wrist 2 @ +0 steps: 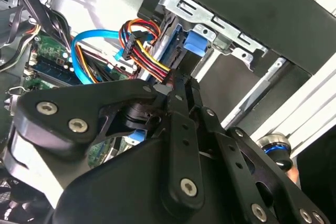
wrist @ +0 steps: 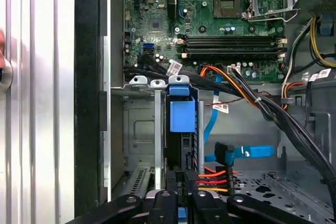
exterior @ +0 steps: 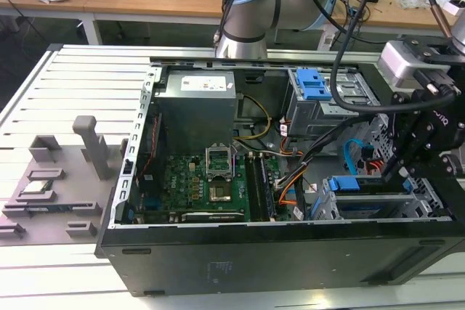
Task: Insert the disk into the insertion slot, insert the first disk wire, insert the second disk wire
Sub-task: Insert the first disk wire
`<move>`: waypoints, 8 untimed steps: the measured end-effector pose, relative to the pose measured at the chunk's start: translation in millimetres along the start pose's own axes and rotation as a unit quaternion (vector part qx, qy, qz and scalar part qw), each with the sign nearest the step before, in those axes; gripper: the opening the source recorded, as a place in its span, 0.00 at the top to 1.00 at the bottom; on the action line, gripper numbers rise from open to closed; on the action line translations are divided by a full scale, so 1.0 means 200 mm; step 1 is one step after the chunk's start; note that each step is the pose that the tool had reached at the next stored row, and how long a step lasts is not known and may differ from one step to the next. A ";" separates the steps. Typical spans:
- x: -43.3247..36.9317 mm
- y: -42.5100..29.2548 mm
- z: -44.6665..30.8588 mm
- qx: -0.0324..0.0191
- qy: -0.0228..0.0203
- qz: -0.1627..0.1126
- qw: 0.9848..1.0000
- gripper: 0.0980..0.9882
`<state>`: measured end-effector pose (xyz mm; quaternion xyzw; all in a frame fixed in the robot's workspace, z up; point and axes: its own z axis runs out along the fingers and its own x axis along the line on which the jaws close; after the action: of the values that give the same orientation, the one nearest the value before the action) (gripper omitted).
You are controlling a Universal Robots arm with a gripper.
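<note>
Black pincer [wrist: 184, 178] clamped on the plug end of the red, orange and yellow wires [wrist: 212, 180], right at the blue plastic-framed disk [wrist: 182, 116] seated in the grey sheet-metal insertion slot [wrist: 137, 129]

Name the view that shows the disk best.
The first wrist view: the disk sits centred, largely clear, blue carrier end toward the camera. The exterior view shows its blue edge, partly behind the arm. The second wrist view shows a blue tab past coloured wires.
</note>
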<state>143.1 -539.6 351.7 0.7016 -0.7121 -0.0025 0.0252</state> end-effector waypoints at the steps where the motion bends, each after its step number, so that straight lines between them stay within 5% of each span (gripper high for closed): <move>1: -0.001 0.000 0.000 0.000 0.000 0.000 1.000 0.92; 8: -0.014 -0.003 0.016 0.000 0.000 0.000 1.000 0.92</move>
<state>143.7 -536.9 348.3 0.7017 -0.7121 -0.0024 0.0253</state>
